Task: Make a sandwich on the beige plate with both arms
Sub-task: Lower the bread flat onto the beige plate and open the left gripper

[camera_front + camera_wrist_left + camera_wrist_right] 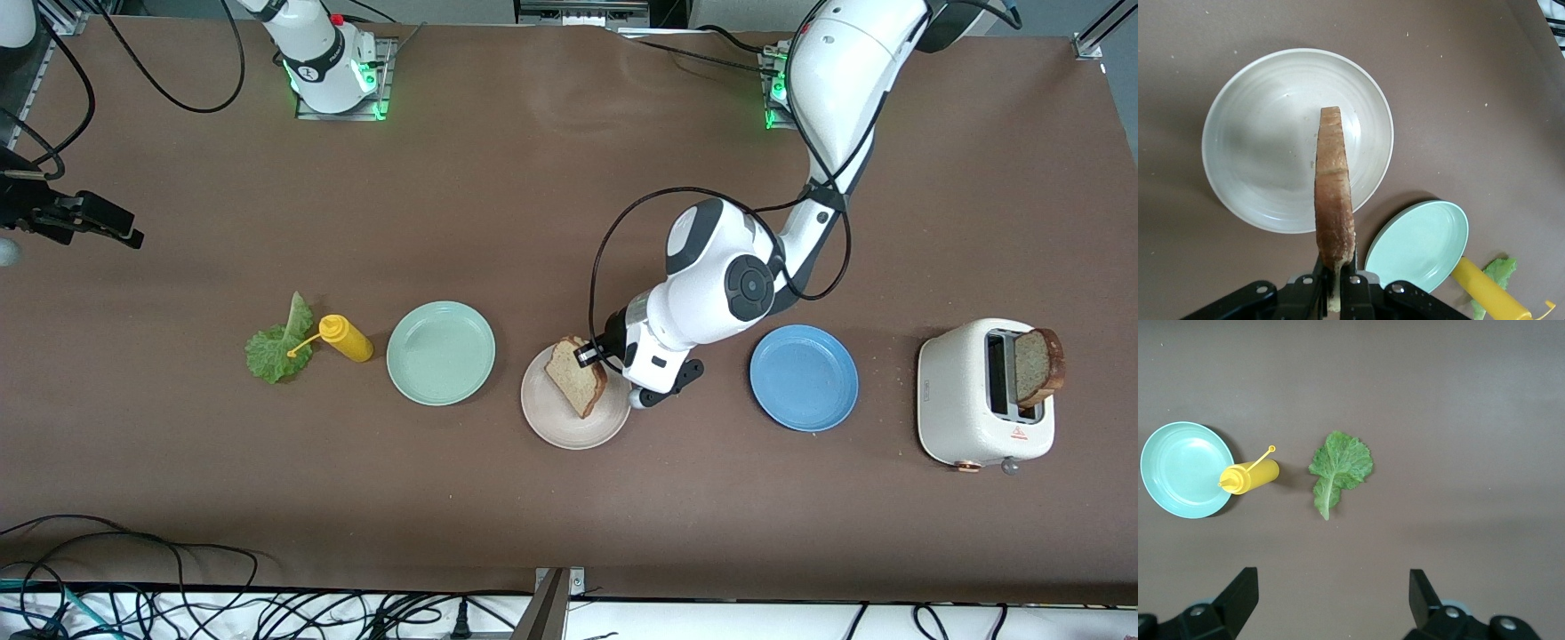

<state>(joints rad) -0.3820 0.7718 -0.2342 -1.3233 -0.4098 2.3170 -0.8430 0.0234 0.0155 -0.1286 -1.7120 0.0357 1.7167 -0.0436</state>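
I see the left gripper (594, 354) clenching a browned bread slice (576, 374) edge-up over the beige plate (569, 428), probably clear of it; the right gripper (1331, 603) waits spread at nine o'clock.

The left arm's black two-finger gripper (594, 352) clamps a light-brown bread slice (576, 374) over the round beige plate (569, 428). The right gripper (116, 227) waits, fingers apart.

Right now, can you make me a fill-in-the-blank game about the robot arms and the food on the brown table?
1. The left gripper holds a slice of brown bread over the round ____ plate.
2. The yellow squeeze bottle lies between the green lettuce leaf and the ____ plate.
3. Another bread slice stands in the white ____.
4. The right gripper is ____.

Missing words: beige; mint-green; toaster; open
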